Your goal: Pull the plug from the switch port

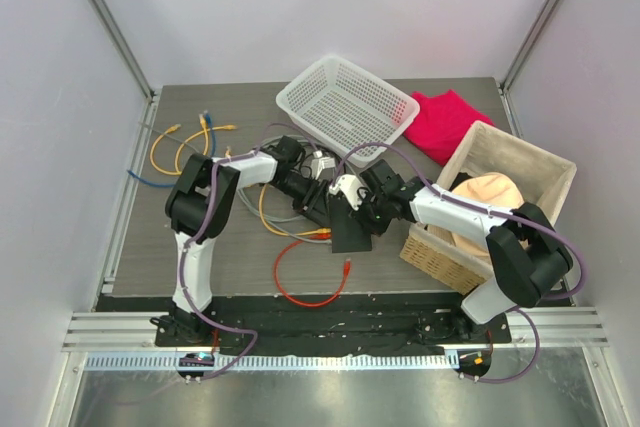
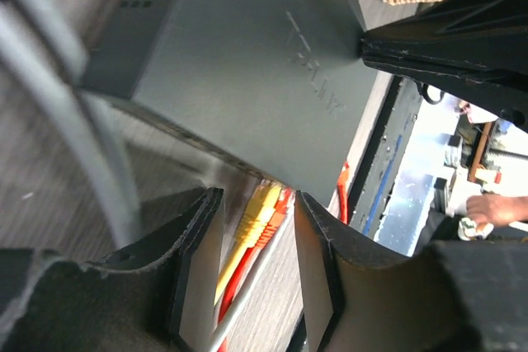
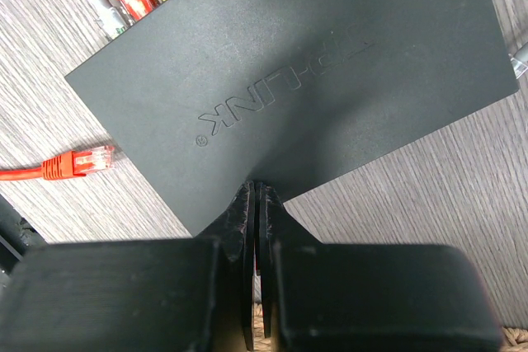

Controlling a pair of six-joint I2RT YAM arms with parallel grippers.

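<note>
The switch (image 1: pixel 350 235) is a flat matte-black box lying mid-table; it also shows in the left wrist view (image 2: pixel 247 80) and the right wrist view (image 3: pixel 313 63). A yellow plug (image 2: pixel 260 208) and an orange plug (image 2: pixel 280 213) sit in its sockets. My left gripper (image 2: pixel 257 204) is open, with its jaws on either side of the two plugs and touching neither. My right gripper (image 3: pixel 257 189) is shut, its tips pressed on the switch's top near one edge. In the top view the left gripper (image 1: pixel 318 205) and the right gripper (image 1: pixel 362 209) meet over the switch.
A loose orange plug (image 3: pixel 78 162) lies beside the switch, on a red cable loop (image 1: pixel 310 287). A white mesh basket (image 1: pixel 345 107) and a red cloth (image 1: pixel 445 122) lie at the back. A box (image 1: pixel 540 162) with a beige object stands right. Yellow and blue cables (image 1: pixel 185 147) lie left.
</note>
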